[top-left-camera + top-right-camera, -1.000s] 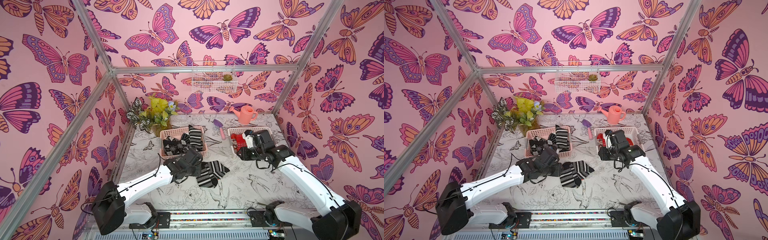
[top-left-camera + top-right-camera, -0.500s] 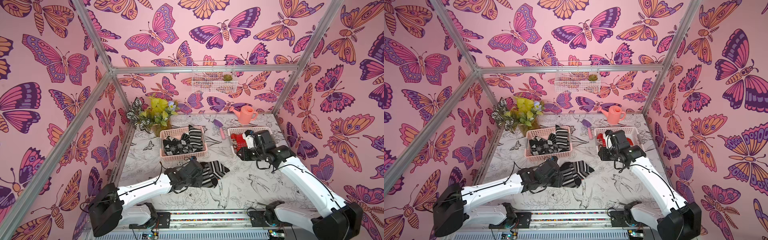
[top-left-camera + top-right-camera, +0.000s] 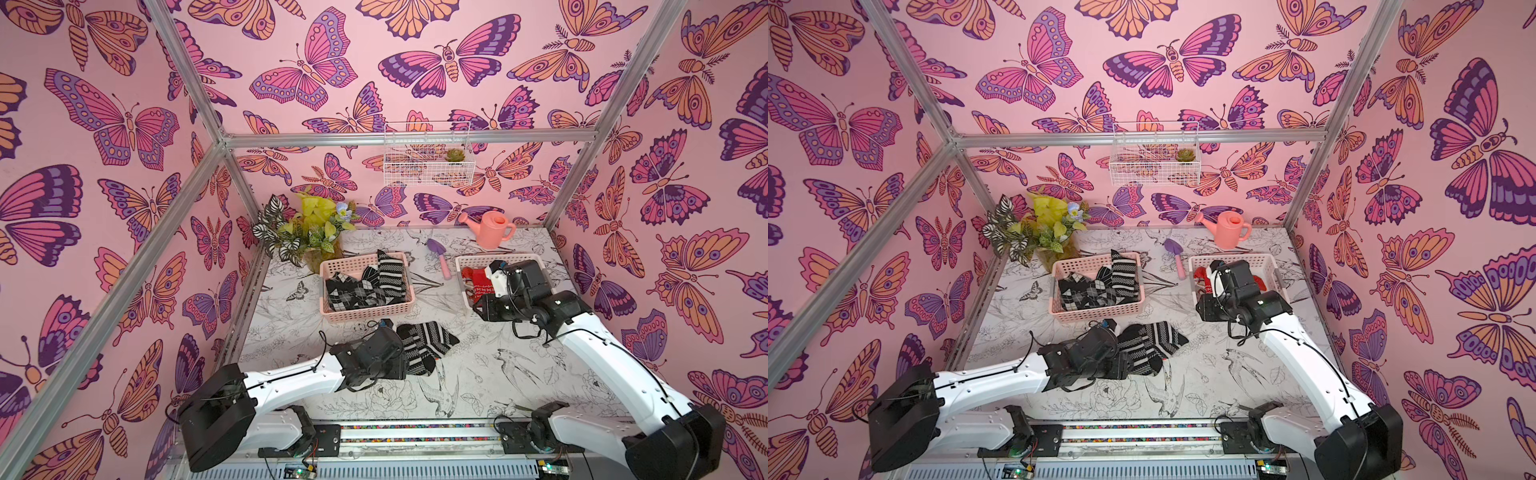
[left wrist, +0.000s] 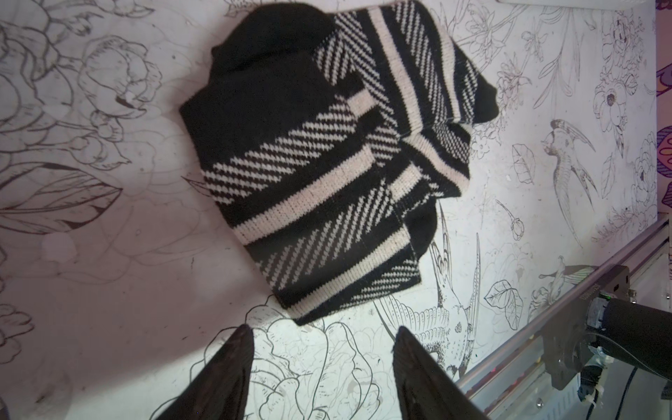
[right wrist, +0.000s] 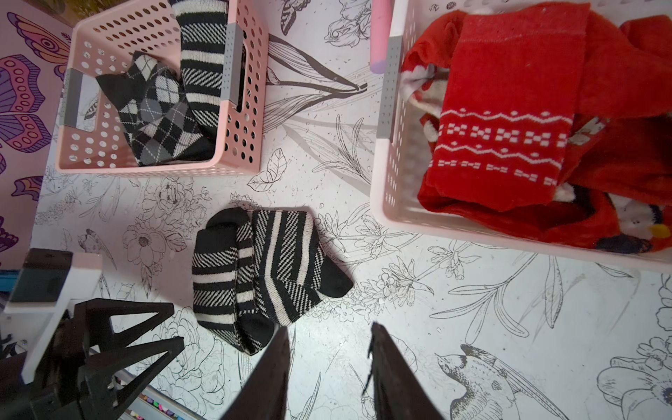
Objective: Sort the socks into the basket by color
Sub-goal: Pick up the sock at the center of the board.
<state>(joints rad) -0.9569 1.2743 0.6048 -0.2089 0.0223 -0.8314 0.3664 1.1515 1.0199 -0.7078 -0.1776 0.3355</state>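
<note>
a: how far had the sorting got?

b: nearly done, i'd say. the red socks [image 5: 509, 109] lay piled in the right basket [image 5: 382, 203], and the argyle and striped socks [image 3: 365, 286] sat in the left basket [image 3: 365, 313]. no red sock showed outside its basket in any view.

a: so what was left?

b: one striped heap [image 3: 424, 345] of black-and-white socks on the table [image 3: 498, 374], just in front of the left basket and apart from it. i couldn't tell how many socks were folded into it, two at least by the look.

a: and the arms?

b: the left gripper [image 4: 323, 329] was low beside the heap, at its cuff end, jaws spread with only bare table between them. it wasn't touching the fabric in the left wrist view. the right gripper [image 5: 329, 327] hung near the right basket, jaws parted a little and empty too.

a: so nothing was being carried.

b: nothing. my judgement was that the last job belonged to the left arm: take up the heap and drop it into the left basket. if the socks came apart in the lift, that could need a second trip.
</note>
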